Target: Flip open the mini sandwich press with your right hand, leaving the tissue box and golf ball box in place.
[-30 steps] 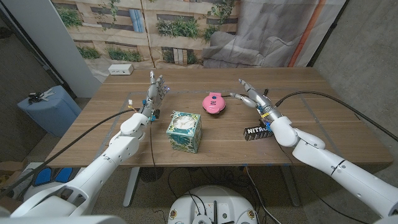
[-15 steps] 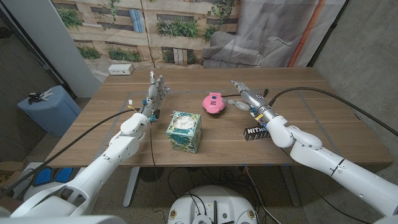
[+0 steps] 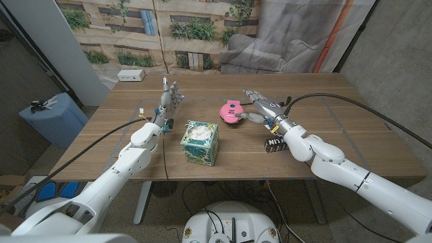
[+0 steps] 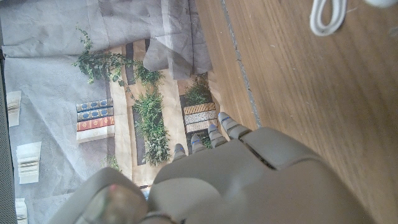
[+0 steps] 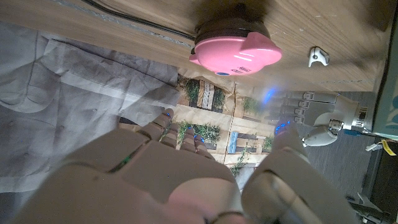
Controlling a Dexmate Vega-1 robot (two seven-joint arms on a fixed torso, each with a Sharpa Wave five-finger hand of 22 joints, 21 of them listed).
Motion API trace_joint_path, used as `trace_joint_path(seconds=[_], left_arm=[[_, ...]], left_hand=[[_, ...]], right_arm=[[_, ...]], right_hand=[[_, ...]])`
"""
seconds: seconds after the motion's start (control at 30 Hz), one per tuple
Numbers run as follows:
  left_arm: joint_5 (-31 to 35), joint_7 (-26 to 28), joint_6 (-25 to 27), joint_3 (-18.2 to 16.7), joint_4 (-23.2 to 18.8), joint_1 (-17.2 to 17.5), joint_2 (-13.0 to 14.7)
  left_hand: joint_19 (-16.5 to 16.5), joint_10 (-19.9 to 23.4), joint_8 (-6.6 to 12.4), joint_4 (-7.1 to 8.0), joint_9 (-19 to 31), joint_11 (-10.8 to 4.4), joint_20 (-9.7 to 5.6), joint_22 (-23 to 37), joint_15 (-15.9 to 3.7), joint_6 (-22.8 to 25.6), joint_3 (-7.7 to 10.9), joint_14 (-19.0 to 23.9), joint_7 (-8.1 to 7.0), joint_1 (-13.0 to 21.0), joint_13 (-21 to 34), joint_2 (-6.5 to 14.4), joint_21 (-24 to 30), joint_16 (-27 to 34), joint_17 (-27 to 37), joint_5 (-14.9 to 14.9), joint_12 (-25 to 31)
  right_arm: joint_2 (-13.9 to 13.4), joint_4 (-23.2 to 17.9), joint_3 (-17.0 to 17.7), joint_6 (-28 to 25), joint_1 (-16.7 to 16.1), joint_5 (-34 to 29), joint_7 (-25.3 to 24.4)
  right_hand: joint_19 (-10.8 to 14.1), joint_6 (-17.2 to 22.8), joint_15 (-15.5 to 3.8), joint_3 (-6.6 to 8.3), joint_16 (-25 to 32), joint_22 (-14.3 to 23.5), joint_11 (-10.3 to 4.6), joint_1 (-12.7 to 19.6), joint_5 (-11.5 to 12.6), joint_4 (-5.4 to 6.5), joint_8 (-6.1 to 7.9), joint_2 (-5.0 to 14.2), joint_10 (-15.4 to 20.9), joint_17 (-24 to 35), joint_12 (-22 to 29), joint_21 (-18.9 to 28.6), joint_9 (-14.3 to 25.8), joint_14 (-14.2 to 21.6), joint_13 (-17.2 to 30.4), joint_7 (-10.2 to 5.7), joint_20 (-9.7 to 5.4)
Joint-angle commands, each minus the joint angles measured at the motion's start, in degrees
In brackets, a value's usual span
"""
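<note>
Wooden table (image 3: 351, 128) — carries pink sandwich press (image 3: 233, 111), tissue box (image 3: 200, 142), black golf ball box (image 3: 275, 143), white power strip (image 3: 131, 75).

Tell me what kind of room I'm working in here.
Probably a lab or test room, not a real kitchen: a printed backdrop of planted walls and grey drapes hang behind the wooden table, with bare concrete floor alongside.
</note>
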Motion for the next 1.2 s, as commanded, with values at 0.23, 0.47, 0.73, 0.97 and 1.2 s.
trace_joint_path(seconds=[0.23, 0.47, 0.73, 0.97, 1.2], left_arm=[[0.0, 0.0, -0.04, -0.01, -0.01, 0.01, 0.02], [0.0, 0.0, -0.04, -0.01, -0.01, 0.01, 0.02], [0.0, 0.0, -0.04, -0.01, -0.02, 0.01, 0.02], [0.01, 0.01, -0.05, 0.0, -0.01, 0.01, 0.01], [0.01, 0.02, -0.05, 0.0, -0.01, 0.01, 0.0]], left_hand=[[0.23, -0.27, 0.27, 0.04, 0.25, 0.09, -0.16, 0.15, -2.14, -1.97, -0.44, -0.43, -0.46, -0.02, 0.13, 2.98, 0.37, 0.39, 0.19, 0.26, 0.36], [0.23, -0.21, 0.29, 0.04, 0.25, 0.1, -0.21, 0.15, -2.14, -1.94, -0.44, -0.42, -0.46, -0.02, 0.13, 2.98, 0.37, 0.39, 0.19, 0.26, 0.38], [0.21, -0.21, 0.26, 0.04, 0.25, 0.02, -0.18, 0.15, -2.1, -2.01, -0.44, -0.41, -0.46, -0.02, 0.13, 2.98, 0.37, 0.4, 0.19, 0.26, 0.38], [0.19, -0.22, 0.27, 0.04, 0.25, 0.17, -0.15, 0.15, -2.13, -1.99, -0.44, -0.41, -0.46, -0.02, 0.13, 2.98, 0.36, 0.4, 0.19, 0.26, 0.38], [0.21, -0.21, 0.28, 0.05, 0.25, -0.02, -0.22, 0.15, -2.13, -1.96, -0.44, -0.42, -0.46, -0.03, 0.13, 2.99, 0.37, 0.4, 0.19, 0.26, 0.38]], right_arm=[[0.19, -1.16, -3.45, -1.36, 1.92, -12.67, 3.26], [0.53, -0.74, -4.01, -1.11, 2.46, -15.24, 3.83], [1.28, 0.7, -4.71, -0.96, 3.42, -17.05, 4.88], [2.42, 2.21, -5.6, -1.75, 4.3, -18.69, 5.45], [3.8, 3.94, -6.79, -3.72, 4.41, -21.7, 2.96]], right_hand=[[-2.61, 2.11, -0.3, 0.75, 0.88, 0.27, -0.43, 1.74, 0.35, 0.1, 1.04, -0.7, 1.15, -0.69, 0.75, -0.45, 0.19, -0.03, -0.01, 0.52, 0.47], [-3.8, 3.03, 0.36, 0.9, 1.71, 0.3, 0.27, 2.5, 0.24, 0.34, 1.09, -1.35, 2.62, -1.46, 1.11, -0.2, 0.21, 2.43, -0.08, 1.32, 0.54], [-3.01, 3.71, 0.79, 1.09, 1.76, 0.29, 1.49, 3.23, 0.12, 0.48, 1.05, -1.82, 3.75, -2.13, 1.24, 0.34, 0.23, 3.22, -0.14, 2.63, -0.67], [-3.1, 5.32, 0.98, 1.15, 2.6, 0.26, 1.85, 3.71, -0.05, 0.68, 1.23, -2.39, 5.79, -2.81, 1.53, 0.32, 0.23, 6.46, -0.21, 3.22, -0.57], [-2.11, 6.09, 0.68, 1.53, 2.63, 0.24, 1.5, 4.85, 0.03, 0.35, 1.34, -2.69, 6.66, -3.14, 1.51, 0.65, 0.22, 7.35, -0.22, 3.13, -0.43]])
